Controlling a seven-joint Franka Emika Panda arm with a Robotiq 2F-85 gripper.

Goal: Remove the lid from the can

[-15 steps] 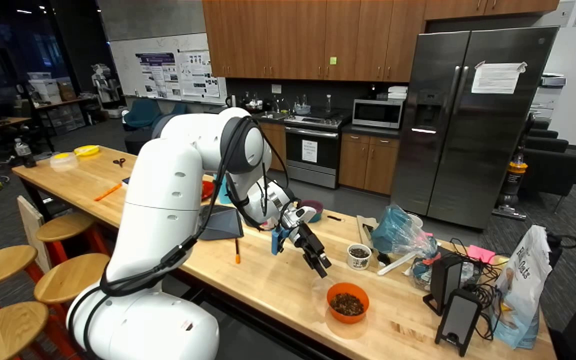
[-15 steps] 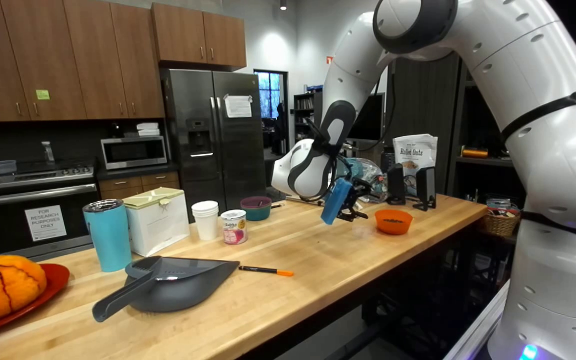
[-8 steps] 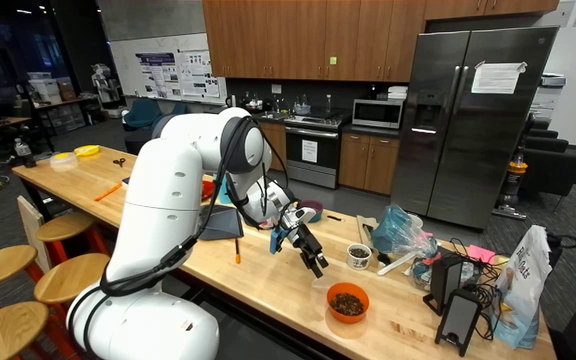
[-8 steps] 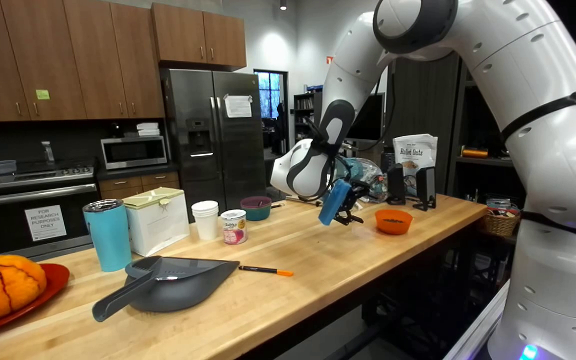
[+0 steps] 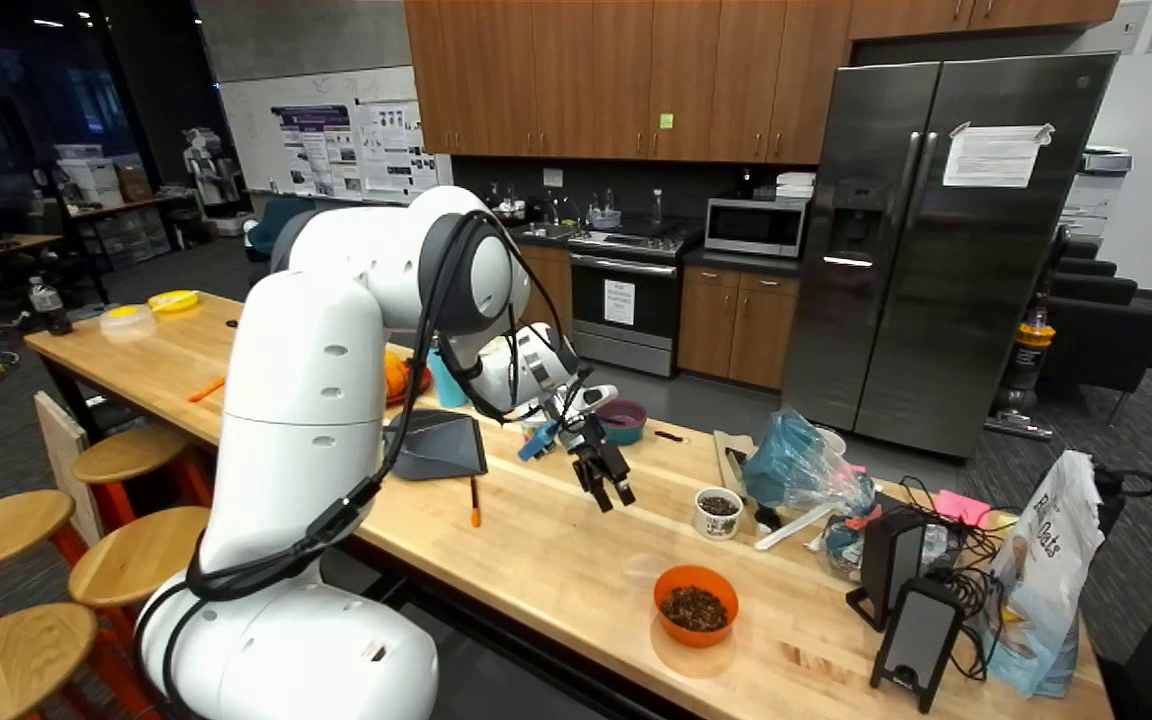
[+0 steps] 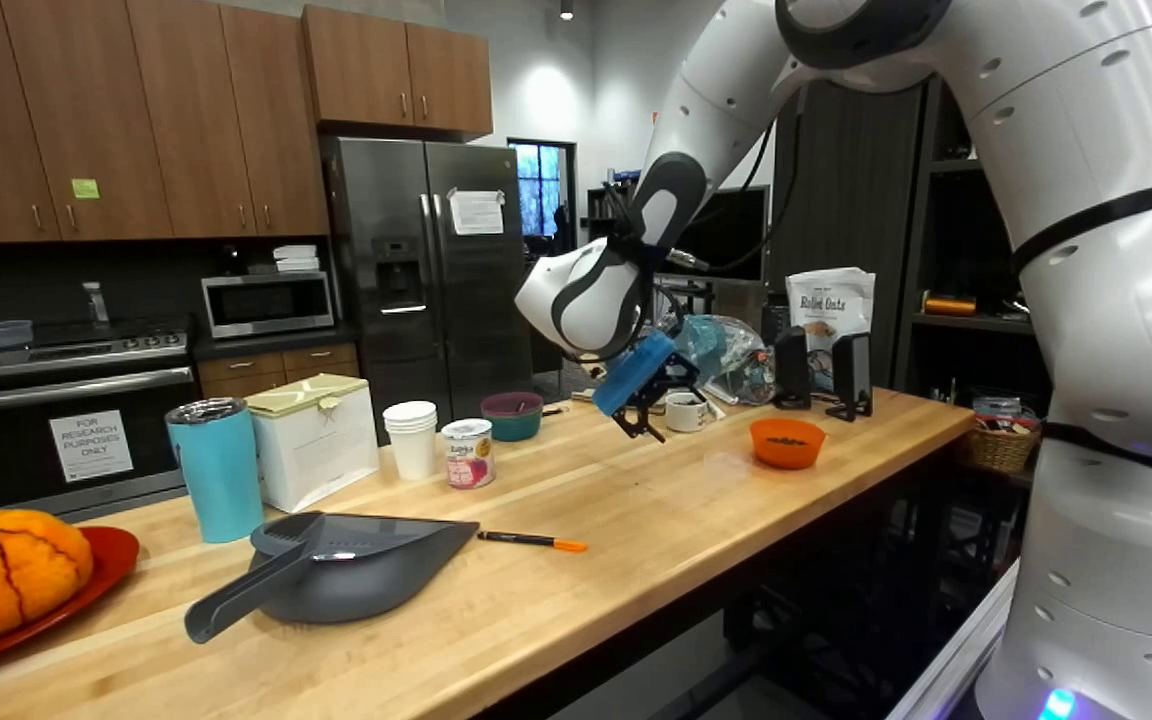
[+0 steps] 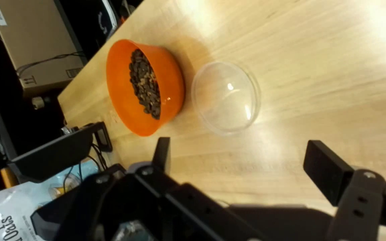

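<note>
A clear round lid (image 7: 226, 97) lies flat on the table beside the orange bowl in the wrist view. It shows faintly in both exterior views (image 5: 642, 570) (image 6: 728, 462). A can with a pink and white label (image 6: 468, 453) stands upright with a whitish top in an exterior view. A white tub (image 5: 717, 513) with dark contents stands uncovered on the table; it also shows in an exterior view (image 6: 686, 412). My gripper (image 7: 239, 155) is open and empty above the table, apart from lid, can and tub. It also shows in both exterior views (image 5: 608, 495) (image 6: 674, 408).
The orange bowl (image 5: 696, 606) holds dark bits. Speakers (image 5: 916, 640), an oats bag (image 5: 1041, 580) and a plastic bag (image 5: 806, 465) stand beyond. A dustpan (image 6: 356, 570), marker (image 6: 534, 541), tumbler (image 6: 216, 470), white box (image 6: 311, 445) and paper cups (image 6: 411, 440) are on the table.
The arm has drawn back, carrying the open gripper away from the orange bowl and clear lid. The white tub now shows in both exterior views. The table objects have stayed put.
</note>
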